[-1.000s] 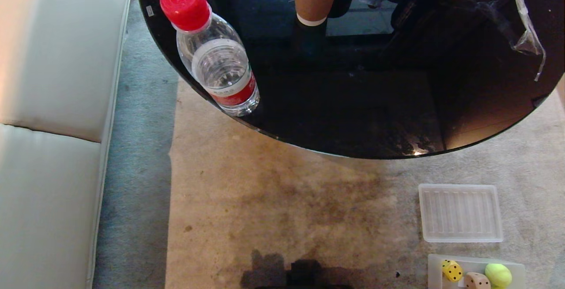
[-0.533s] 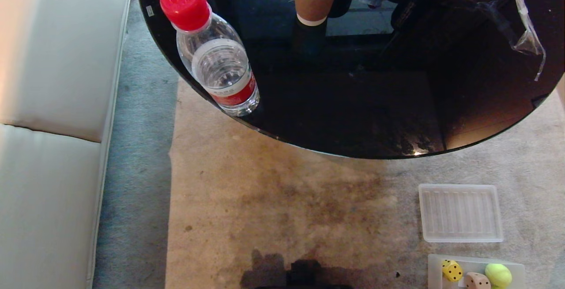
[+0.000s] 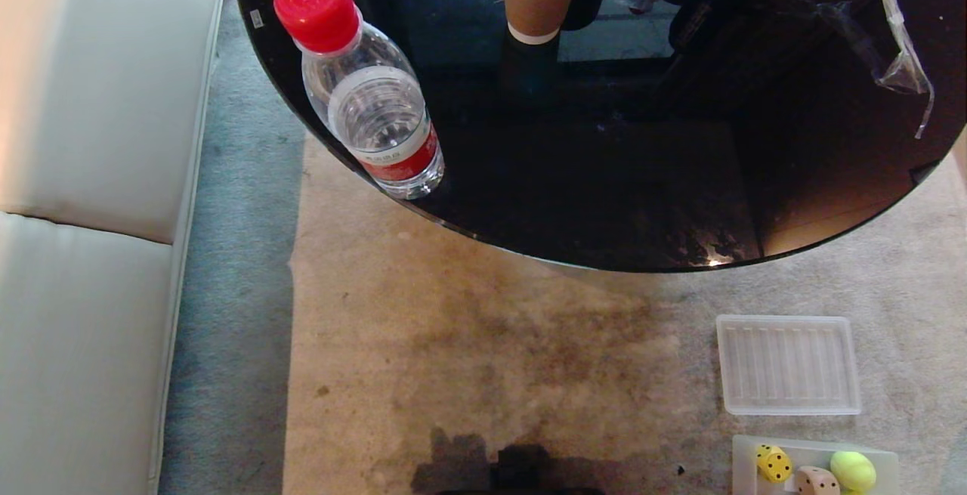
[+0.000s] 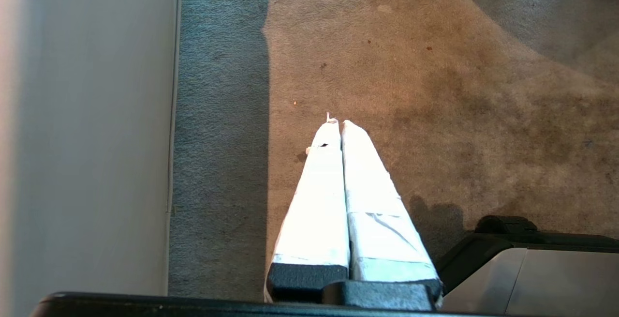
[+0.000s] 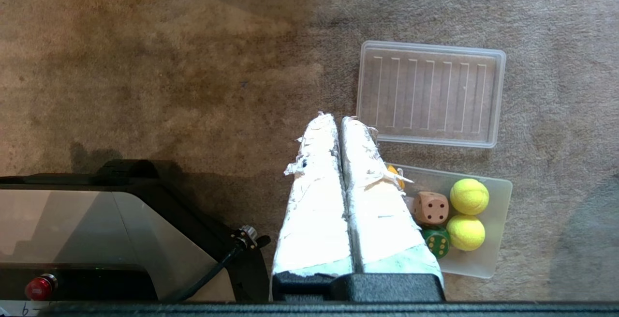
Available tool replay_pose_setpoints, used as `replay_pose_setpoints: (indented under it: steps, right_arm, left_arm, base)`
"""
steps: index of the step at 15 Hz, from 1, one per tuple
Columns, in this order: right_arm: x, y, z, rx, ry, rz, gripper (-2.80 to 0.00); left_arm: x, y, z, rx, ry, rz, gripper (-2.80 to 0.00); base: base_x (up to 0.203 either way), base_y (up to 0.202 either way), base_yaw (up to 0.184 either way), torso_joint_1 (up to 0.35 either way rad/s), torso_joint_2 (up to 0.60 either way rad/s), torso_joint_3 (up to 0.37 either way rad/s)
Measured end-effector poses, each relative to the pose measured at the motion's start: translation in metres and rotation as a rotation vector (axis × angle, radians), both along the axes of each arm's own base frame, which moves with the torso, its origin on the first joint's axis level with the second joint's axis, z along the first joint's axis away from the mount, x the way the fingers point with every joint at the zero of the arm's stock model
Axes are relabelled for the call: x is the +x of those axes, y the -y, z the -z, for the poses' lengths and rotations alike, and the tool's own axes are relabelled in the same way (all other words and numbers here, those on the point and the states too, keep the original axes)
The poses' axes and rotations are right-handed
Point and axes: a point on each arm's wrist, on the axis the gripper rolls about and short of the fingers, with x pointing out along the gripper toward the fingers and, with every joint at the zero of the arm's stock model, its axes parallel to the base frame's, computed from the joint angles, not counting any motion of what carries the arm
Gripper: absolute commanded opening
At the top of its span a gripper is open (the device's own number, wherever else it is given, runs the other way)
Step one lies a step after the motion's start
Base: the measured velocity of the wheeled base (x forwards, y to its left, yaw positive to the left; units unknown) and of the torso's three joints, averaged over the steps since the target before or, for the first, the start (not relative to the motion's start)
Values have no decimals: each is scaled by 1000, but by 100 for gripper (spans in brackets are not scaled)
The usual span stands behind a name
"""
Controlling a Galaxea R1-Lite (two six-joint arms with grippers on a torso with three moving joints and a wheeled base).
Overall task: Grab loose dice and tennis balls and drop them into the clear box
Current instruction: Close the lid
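Resting on the carpet, clear box holds two tennis balls, tan die, yellow die, green die; ribbed lid just beside. Right pincer closed, empty, above box; left pincer closed, empty, well apart.

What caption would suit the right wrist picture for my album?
The right hand, shut, hangs over carpet beside a clear box holding dice and two tennis balls.
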Motion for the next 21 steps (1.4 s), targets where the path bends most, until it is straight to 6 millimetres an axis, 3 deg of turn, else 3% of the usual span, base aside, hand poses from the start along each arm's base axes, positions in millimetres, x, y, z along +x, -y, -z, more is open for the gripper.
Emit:
replay_pose_setpoints:
  steps: [8,21]
  right_arm:
    - [0,0,0,3,1,0,-280]
    - [0,0,0,3,0,0,-280]
  left_arm:
    - [0,0,0,0,0,0,-280]
    - [0,0,0,0,0,0,-280]
  base:
    - [0,0,0,0,1,-12]
    - [0,0,0,2,0,-190]
